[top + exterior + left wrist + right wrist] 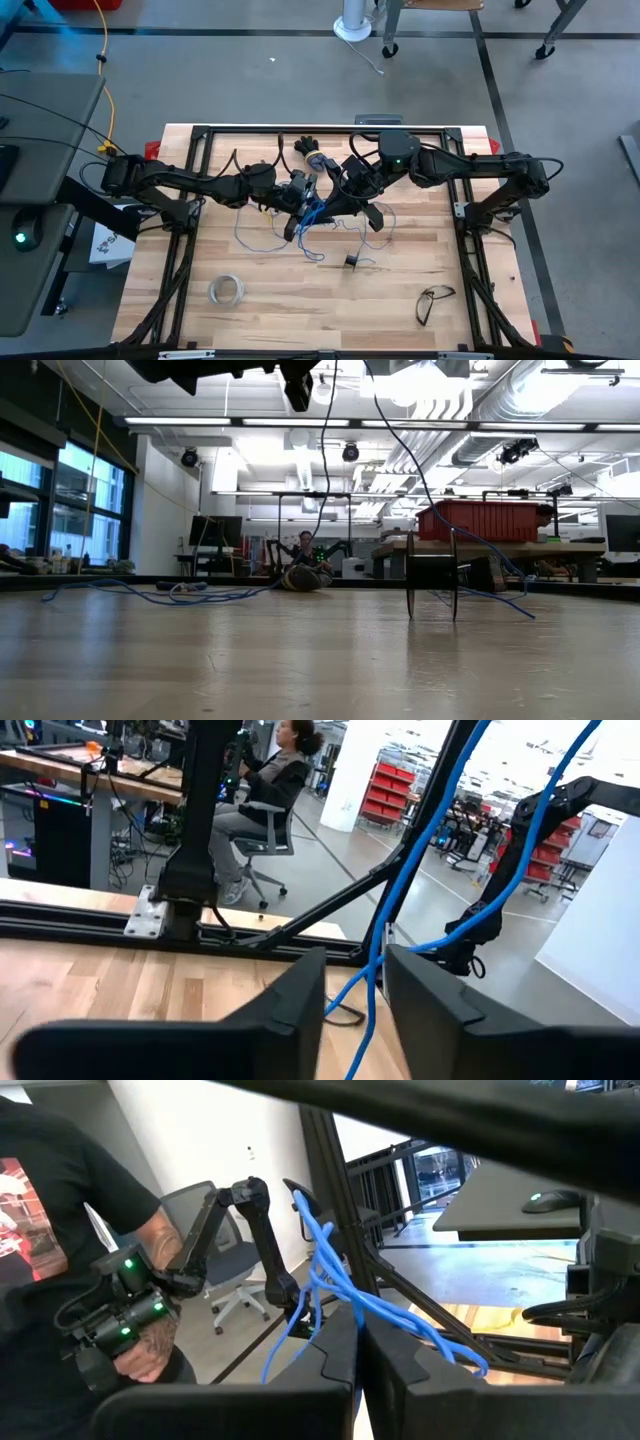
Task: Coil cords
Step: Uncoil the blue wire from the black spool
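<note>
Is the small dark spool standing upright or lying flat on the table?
Upright. In the low view the spool stands on the rims of both round discs, its axle level, with blue wire trailing off it.

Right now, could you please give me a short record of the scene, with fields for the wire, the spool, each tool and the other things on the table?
wire: blue wire hangs in a bundle between both tools, loose loops trailing on the table
spool: small dark spool stands upright on its rims, apart from both tools
left tool: left tool raised, fingers either side of a wire strand, a gap showing
right tool: right tool raised, shut on the wire
other: whitish tape ring; eyeglasses
</note>
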Tool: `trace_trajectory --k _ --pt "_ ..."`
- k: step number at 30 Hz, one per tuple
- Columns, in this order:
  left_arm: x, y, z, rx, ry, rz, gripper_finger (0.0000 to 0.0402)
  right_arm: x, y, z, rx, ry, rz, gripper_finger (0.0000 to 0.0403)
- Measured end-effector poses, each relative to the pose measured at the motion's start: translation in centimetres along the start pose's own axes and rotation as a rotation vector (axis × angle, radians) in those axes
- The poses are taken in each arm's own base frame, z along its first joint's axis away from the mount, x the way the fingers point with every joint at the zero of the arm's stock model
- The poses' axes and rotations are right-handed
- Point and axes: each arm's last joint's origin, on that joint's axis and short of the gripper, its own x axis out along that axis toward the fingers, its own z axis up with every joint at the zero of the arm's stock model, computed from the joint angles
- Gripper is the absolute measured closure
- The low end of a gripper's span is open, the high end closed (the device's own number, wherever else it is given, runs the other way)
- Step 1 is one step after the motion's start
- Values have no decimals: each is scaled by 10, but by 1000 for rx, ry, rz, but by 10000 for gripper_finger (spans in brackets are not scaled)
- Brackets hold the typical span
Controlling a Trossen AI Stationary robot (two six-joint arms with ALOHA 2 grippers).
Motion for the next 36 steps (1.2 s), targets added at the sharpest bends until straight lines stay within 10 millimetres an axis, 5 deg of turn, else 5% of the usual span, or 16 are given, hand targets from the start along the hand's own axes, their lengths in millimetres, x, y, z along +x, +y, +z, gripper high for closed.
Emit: trace_trajectory --k 5,9,21,29,36 --pt "0 0 -1 -41 6 2 384 0 0 0 1 0 0 403" --pt "-12 6 -1 -118 110 66 395 0 4 0 77 9 32 403" --pt "-108 20 29 9 345 494 401 -21 41 -17 239 290 11 403" --pt "-174 4 51 -35 284 682 401 -77 63 -39 294 632 -448 403" --pt "-205 -18 55 -101 205 773 401 -120 70 -50 282 805 -975 403"
